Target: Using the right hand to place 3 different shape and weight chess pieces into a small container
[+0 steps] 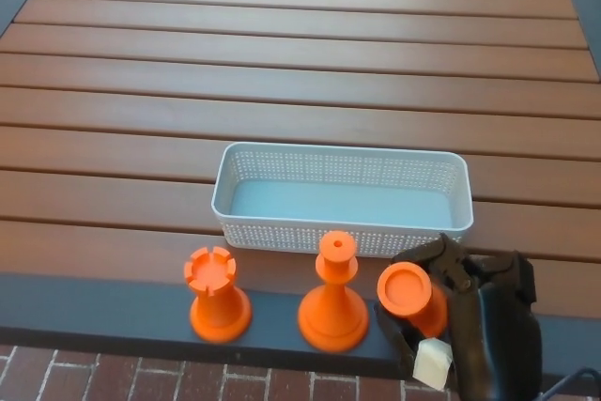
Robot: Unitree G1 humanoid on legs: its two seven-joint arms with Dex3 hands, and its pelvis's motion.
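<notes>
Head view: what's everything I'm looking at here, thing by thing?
Basket: 1, white, perforated walls, empty, on the wooden table behind the chess pieces.
Rook: 1, orange, notched top, upright at the table's near edge, leftmost of the pieces.
Pawn-like piece: 1, orange, round knob on top, upright in the middle, in front of the basket.
Flat-topped piece: 1, orange, rightmost, tilted to the left, held in the hand.
Table: 1, reddish-brown wooden slats with a dark frame.
Brick floor: red-brown, a strip below the table's near edge.
Right hand: 1, black, bottom right, fingers closed around the flat-topped piece.
Left hand: not in view.
</notes>
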